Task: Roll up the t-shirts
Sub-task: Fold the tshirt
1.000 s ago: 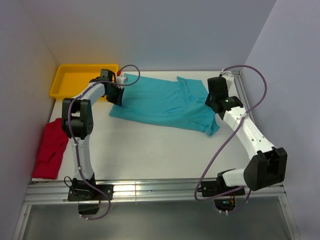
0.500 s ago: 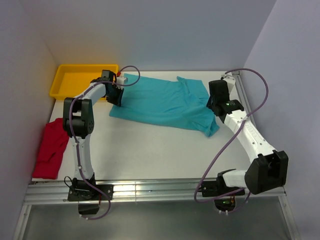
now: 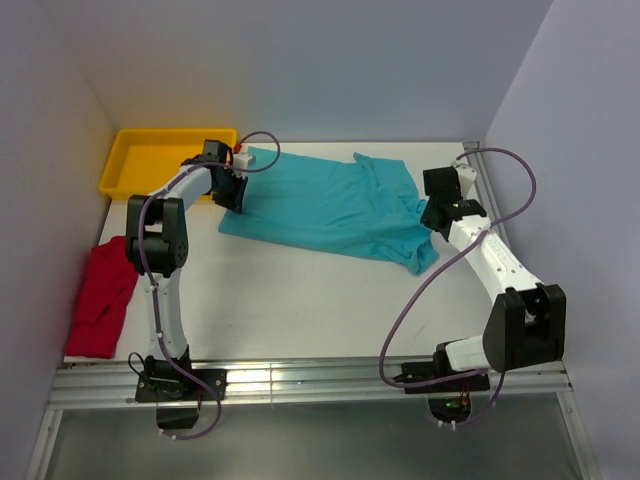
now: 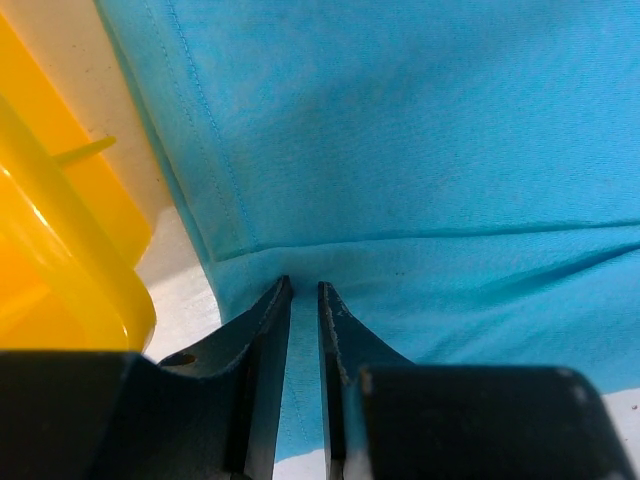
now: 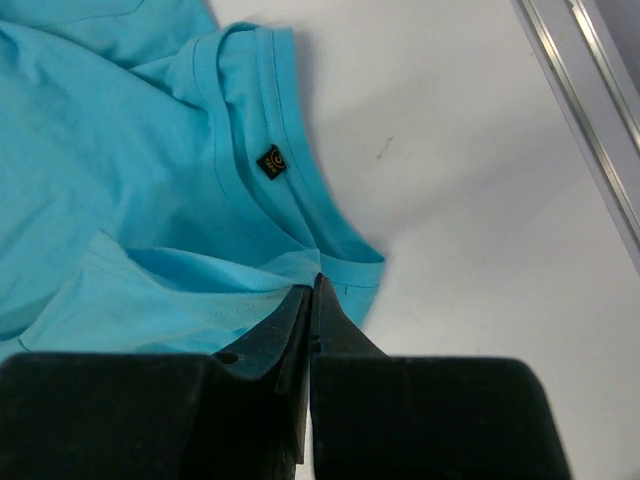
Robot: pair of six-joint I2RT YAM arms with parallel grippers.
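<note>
When you look down from above, the teal shirt (image 3: 320,205) lies spread flat near the back of the table (image 3: 300,300). The tray (image 3: 140,165) sits just beside its left end. The red shirt (image 3: 100,300) is bunched up at the table's left edge, well apart from the teal one. The left gripper (image 3: 230,192) is on the teal shirt's left end. The right gripper (image 3: 430,215) is on its right end.

From the left wrist, the left gripper (image 4: 303,292) rests on the teal shirt (image 4: 420,150) near the hem. Its jaws are almost together. The tray (image 4: 60,250) is close by on the left.

From the right wrist, the right gripper (image 5: 311,285) is squeezed tight on the collar of the teal shirt (image 5: 120,130). A dark label (image 5: 270,162) sits inside the collar.
</note>
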